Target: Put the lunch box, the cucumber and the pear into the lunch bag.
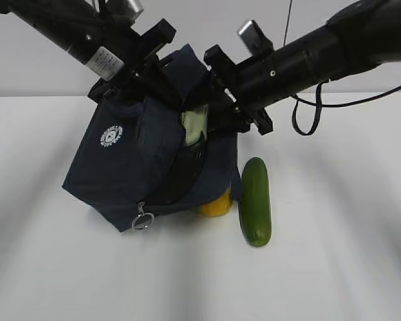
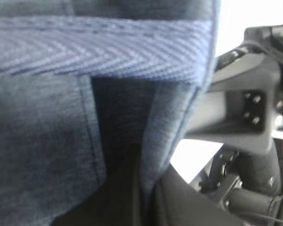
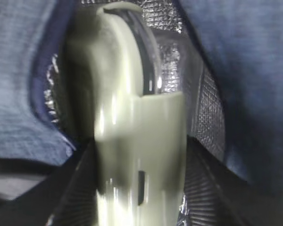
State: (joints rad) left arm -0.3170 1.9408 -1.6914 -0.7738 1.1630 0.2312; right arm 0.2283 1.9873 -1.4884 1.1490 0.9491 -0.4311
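The navy lunch bag (image 1: pixel 130 167) stands tilted on the white table, its mouth raised toward the arms. My left gripper (image 1: pixel 162 79) is shut on the bag's upper edge; in the left wrist view blue fabric (image 2: pixel 61 122) and a woven handle strap (image 2: pixel 99 47) fill the frame, and the cloth runs down between the dark jaws. My right gripper (image 3: pixel 139 188) is shut on the sage-green lunch box (image 3: pixel 137 141), which sits edge-on inside the bag's mouth (image 1: pixel 195 126) against the silver lining (image 3: pixel 179 56). The cucumber (image 1: pixel 255 200) lies on the table right of the bag. The pear (image 1: pixel 217 204) peeks out, half hidden behind the bag's lower corner.
A metal ring zipper pull (image 1: pixel 142 219) hangs at the bag's front bottom corner. The right arm's wrist (image 2: pixel 245 108) is close beside the left gripper. A black cable (image 1: pixel 307 117) loops under the right arm. White table (image 1: pixel 334 267) extends around the bag.
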